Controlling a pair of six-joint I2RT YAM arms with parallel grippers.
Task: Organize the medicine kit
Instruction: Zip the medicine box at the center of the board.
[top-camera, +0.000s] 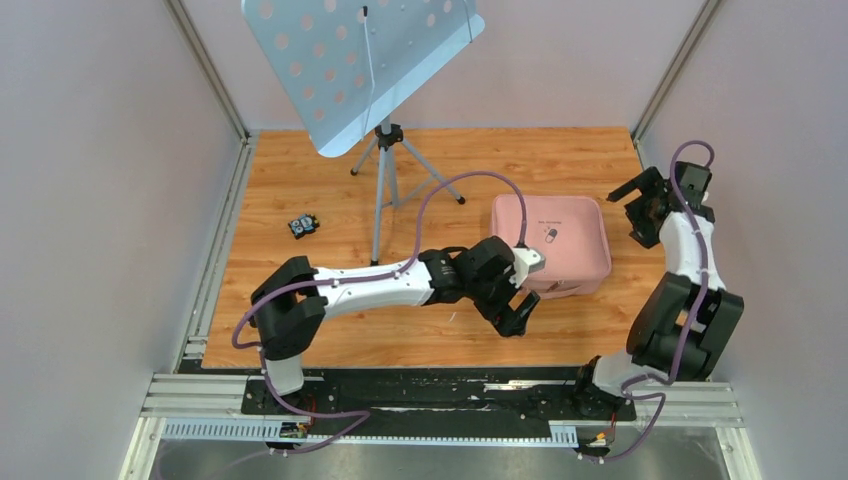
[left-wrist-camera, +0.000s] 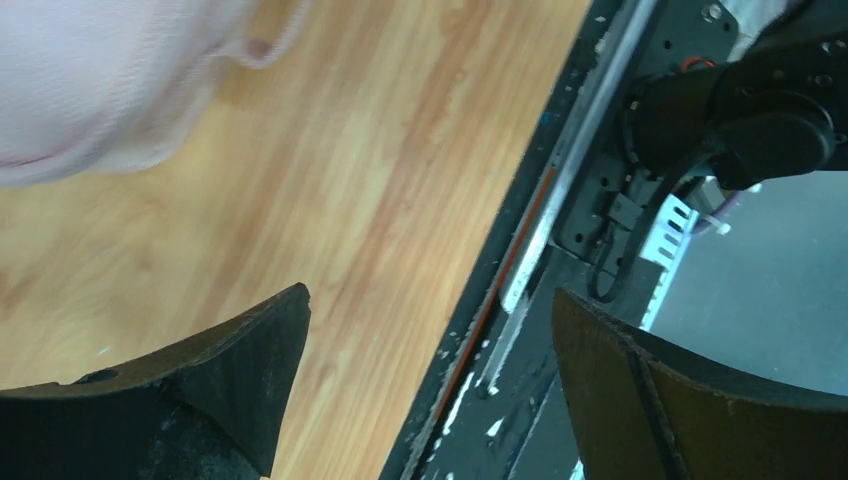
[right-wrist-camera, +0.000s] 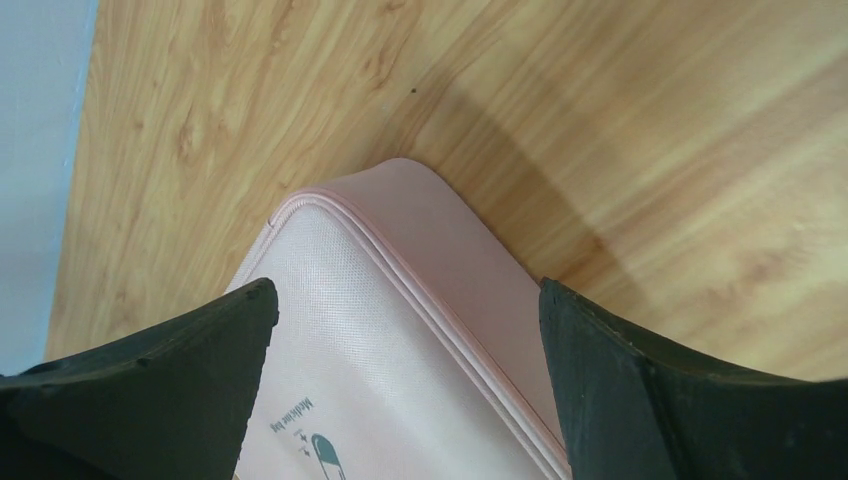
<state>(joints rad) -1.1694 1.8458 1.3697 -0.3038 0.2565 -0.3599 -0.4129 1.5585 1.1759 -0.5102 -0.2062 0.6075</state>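
I see the medicine kit (top-camera: 551, 243) lying closed and flat on the tabletop (top-camera: 300, 180), right of centre. My left gripper (top-camera: 515, 313) sits just off its near left corner, jaws spread wide, holding nothing. My right gripper (top-camera: 634, 210) hangs by the kit's far right corner, also wide open and empty.

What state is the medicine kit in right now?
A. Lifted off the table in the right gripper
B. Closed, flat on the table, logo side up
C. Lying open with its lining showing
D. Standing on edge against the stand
B: the medicine kit lies flat on the wooden table with its lid shut and its pill logo facing up.
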